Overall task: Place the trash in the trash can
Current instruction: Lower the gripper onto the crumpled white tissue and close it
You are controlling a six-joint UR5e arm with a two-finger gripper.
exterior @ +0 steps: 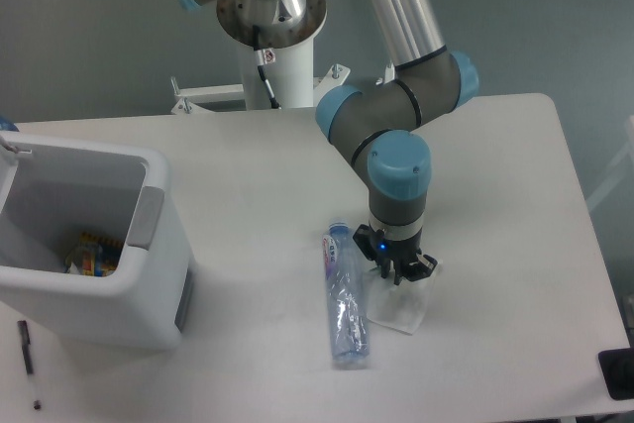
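Translucent wrapper (401, 305) flat on the bench (515, 205) beside the crushed bottle (344, 294), under the lowered end effector (399, 270) — finger spread not discernible — liable to slip from a thin pinch, well apart from the white trash can (89, 245).

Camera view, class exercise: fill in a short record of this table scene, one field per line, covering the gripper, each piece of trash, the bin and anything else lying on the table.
gripper: down over the wrapper, jaw state unclear
wrapper: flat on the table, right of the bottle
bottle: lying on its side, blue cap toward the far edge
trash can: upright at the left, colourful items inside
pen: on the table in front of the trash can
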